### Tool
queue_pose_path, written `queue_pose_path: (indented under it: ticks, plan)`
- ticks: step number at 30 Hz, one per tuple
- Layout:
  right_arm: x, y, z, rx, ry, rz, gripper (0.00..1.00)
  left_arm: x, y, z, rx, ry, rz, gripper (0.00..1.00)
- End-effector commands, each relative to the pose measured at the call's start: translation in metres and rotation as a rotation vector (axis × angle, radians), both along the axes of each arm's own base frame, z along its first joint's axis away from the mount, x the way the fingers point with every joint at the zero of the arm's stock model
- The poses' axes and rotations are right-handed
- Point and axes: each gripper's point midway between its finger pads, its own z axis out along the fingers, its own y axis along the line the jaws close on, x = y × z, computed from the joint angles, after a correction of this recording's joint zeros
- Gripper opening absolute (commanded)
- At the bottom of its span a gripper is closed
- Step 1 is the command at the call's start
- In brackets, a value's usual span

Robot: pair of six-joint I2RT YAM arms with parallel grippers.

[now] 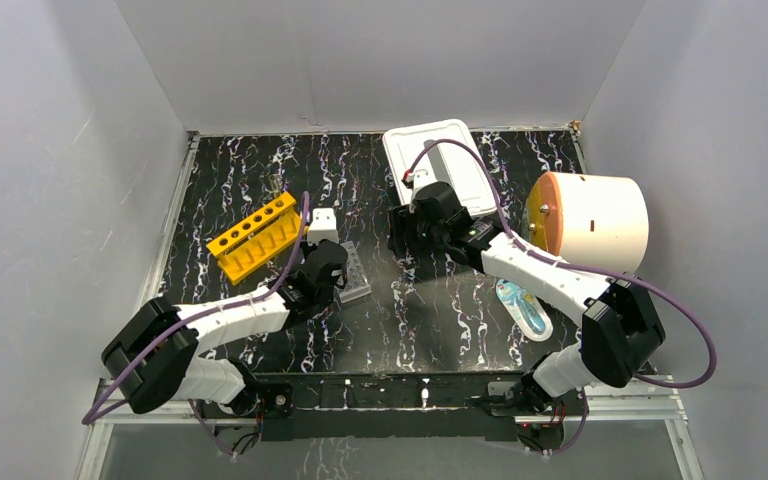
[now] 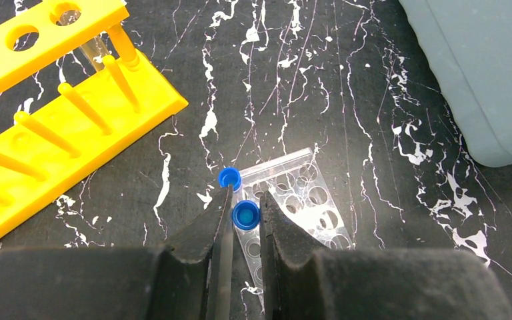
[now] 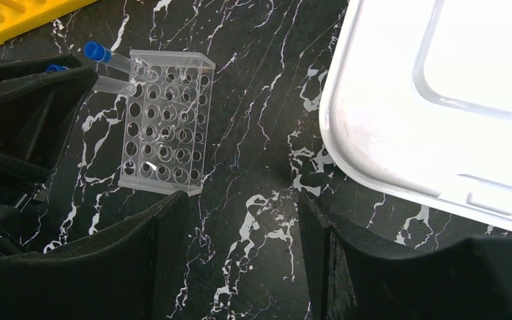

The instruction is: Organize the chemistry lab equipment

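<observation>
In the left wrist view my left gripper [image 2: 247, 200] is shut on a blue-capped clear tube [image 2: 245, 215], over the corner of the clear well plate [image 2: 313, 207]. A second blue-capped tube [image 2: 229, 177] stands just past the left fingertip. The right wrist view shows both tubes [image 3: 117, 61] leaning out of the plate's [image 3: 167, 127] far corner. The yellow test-tube rack [image 1: 255, 237] lies to the left of them, with a clear tube [image 2: 95, 52] in an end hole. My right gripper [image 3: 240, 200] hangs open over bare table between the plate and the white tray [image 3: 387, 133].
A small white block is part of the left arm's wrist. The white tray [image 1: 440, 165] lies at the back middle. A white cylinder with an orange face [image 1: 590, 222] sits at the right. A pale blue-and-clear item [image 1: 525, 308] lies below the right arm.
</observation>
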Motion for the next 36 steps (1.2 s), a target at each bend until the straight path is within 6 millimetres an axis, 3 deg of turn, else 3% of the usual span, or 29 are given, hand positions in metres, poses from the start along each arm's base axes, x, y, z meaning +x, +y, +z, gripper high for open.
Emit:
queue_pose_path:
  ticks: [1,18,26,36]
  plan:
    - [0.009,0.009,0.024,0.055,-0.039,-0.004,0.69,0.003,-0.004,0.009,-0.013,-0.046,-0.003,0.13]
    - [0.010,0.010,0.021,0.051,-0.031,-0.005,0.69,-0.002,-0.002,-0.012,0.012,-0.001,-0.008,0.14]
    - [0.009,0.009,0.019,0.046,-0.027,-0.008,0.69,-0.005,-0.001,-0.026,0.017,0.019,-0.002,0.20]
    - [0.009,0.010,0.019,0.046,-0.023,-0.004,0.69,-0.004,0.002,-0.021,0.008,0.006,0.017,0.25]
